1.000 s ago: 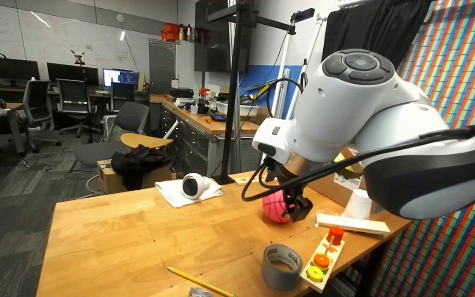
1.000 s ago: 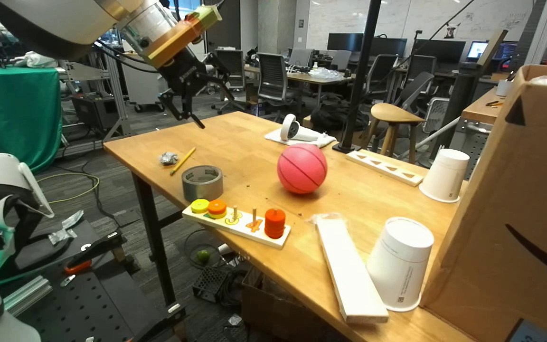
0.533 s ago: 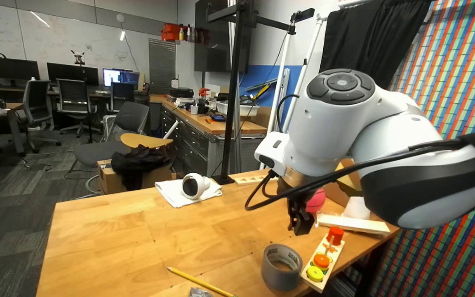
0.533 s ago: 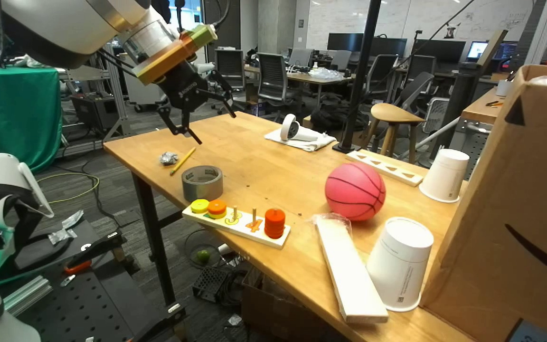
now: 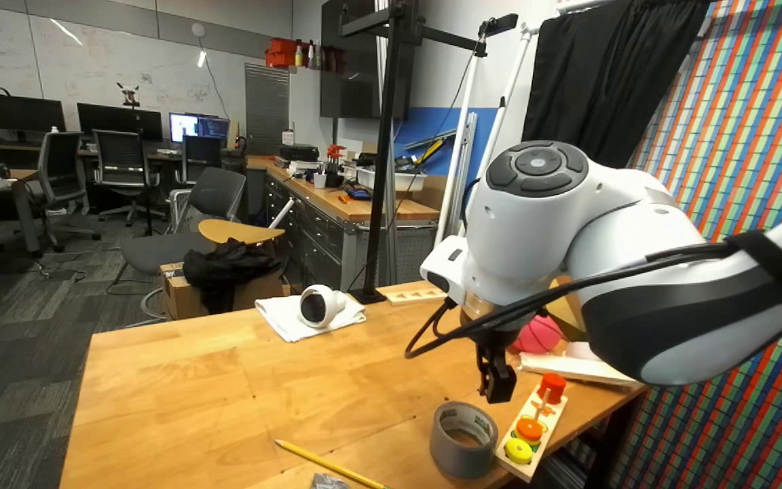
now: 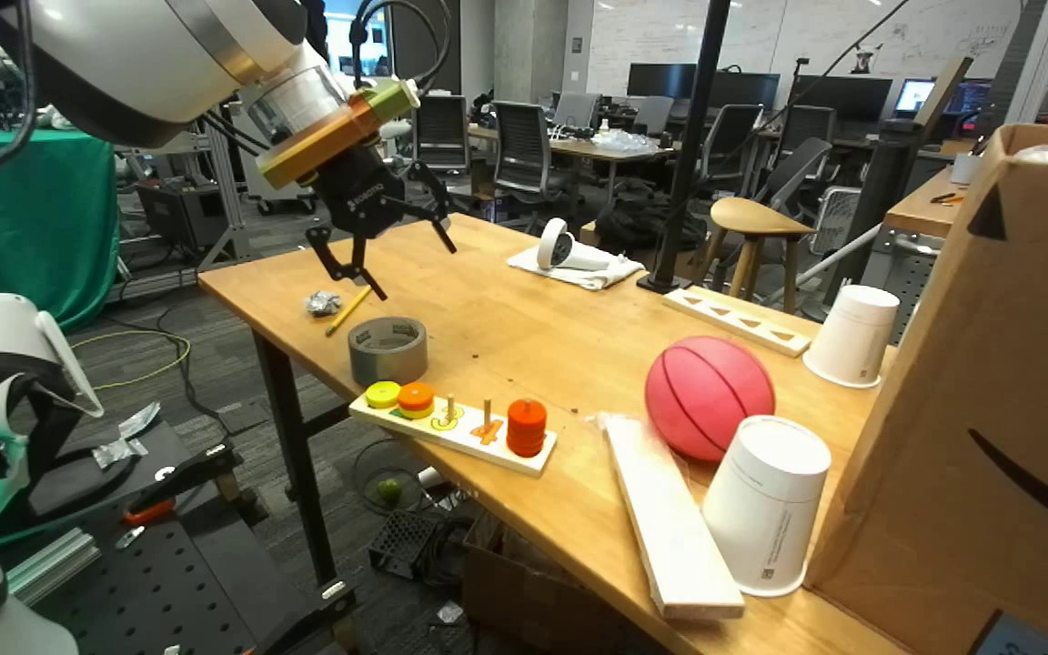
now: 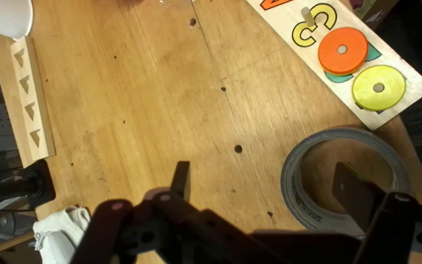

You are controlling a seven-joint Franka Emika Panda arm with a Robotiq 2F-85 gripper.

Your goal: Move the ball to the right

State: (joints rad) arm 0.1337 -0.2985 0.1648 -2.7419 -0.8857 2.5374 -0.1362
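The pinkish-red ball [image 6: 710, 398] with dark seams rests on the wooden table, just behind the white block and the nearer paper cup. Whether it touches either, I cannot tell. In an exterior view my arm covers part of the ball [image 5: 539, 334]. Only a dark reddish sliver shows at the wrist view's top edge, perhaps the ball. My gripper [image 6: 419, 274] hangs above the table well away from the ball, fingers spread and nothing between them. From the wrist, the open gripper [image 7: 261, 172] has one finger overlapping the grey tape roll [image 7: 291, 183] below.
A peg board [image 6: 456, 432] with coloured discs lies at the table edge beside the tape roll. The white block [image 6: 670, 518], a paper cup [image 6: 768, 509] and a cardboard box [image 6: 970, 391] crowd around the ball. A triangle-cut wooden strip [image 6: 738, 320] and another cup [image 6: 851, 337] stand behind.
The ball has rolled rightward in both exterior views, over to the white block and cup. My open gripper has come down toward the table near the tape roll.
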